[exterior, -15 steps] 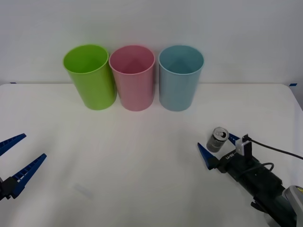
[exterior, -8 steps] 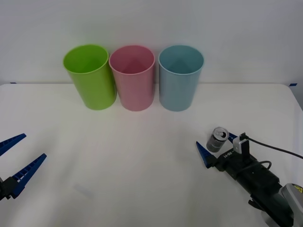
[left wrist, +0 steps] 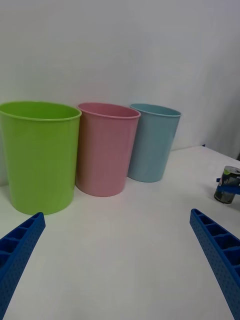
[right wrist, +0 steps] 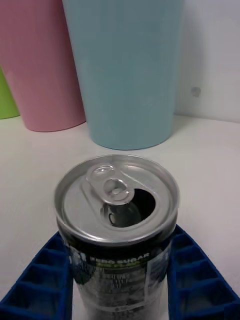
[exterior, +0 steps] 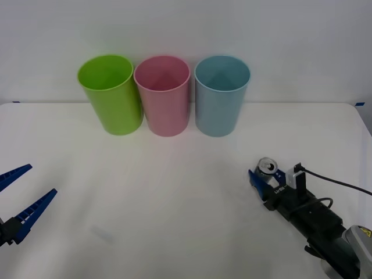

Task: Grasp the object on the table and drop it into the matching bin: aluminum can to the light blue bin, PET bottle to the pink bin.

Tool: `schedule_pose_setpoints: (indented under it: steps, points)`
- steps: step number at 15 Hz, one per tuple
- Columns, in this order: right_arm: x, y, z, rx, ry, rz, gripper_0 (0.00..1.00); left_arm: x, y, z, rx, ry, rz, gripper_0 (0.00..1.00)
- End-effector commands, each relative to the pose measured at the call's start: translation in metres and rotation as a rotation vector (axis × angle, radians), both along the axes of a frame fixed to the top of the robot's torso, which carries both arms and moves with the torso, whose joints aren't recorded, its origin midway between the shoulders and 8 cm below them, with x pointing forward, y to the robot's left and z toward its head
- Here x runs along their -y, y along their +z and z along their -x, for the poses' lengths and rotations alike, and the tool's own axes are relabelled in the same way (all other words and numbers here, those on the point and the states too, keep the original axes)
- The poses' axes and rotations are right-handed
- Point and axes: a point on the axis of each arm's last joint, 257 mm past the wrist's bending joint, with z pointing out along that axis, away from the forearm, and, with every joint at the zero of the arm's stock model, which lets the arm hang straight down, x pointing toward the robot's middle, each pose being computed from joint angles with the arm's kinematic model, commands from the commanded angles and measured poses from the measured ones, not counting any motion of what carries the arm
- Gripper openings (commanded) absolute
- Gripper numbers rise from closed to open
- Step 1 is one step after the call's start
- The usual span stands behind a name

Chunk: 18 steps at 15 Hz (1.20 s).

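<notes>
Front view: aluminum can (exterior: 268,169) inside right gripper (exterior: 266,176).

aluminum can (right wrist: 117,225) upright | between right gripper (right wrist: 120,285) fingers (right wrist: 37,280), seemingly touching | light blue bin (right wrist: 125,70) behind

We read setting as lab test bench. Evidence: plain white table (exterior: 174,192) against bare white wall (exterior: 186,29); green bin (exterior: 110,93), pink bin (exterior: 163,95), light blue bin (exterior: 221,95) in staged row at far edge; blue tape marks at far corners.
</notes>
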Motion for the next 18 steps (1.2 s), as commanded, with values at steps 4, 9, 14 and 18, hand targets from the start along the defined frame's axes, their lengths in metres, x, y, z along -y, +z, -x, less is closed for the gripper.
schedule_pose_setpoints:
  steps: [4, 9, 14, 18]
  points:
    - [-0.006, 0.006, 0.004, 0.011, 0.026, -0.031, 0.0, 0.0, 0.0, 0.0, 0.0, 0.0, 0.0, 1.0]
    - [-0.007, 0.029, 0.008, 0.055, 0.062, -0.051, 0.0, 0.0, 0.0, 0.0, 0.0, 0.0, 0.0, 1.0]
    - [-0.009, 0.081, 0.019, 0.079, 0.094, -0.133, 0.0, 0.0, 0.0, 0.0, 0.0, 0.0, 0.0, 1.0]
    - [-0.025, 0.131, 0.024, 0.094, 0.159, -0.214, 0.0, 0.0, 0.0, 0.0, 0.0, 0.0, 0.0, 1.0]
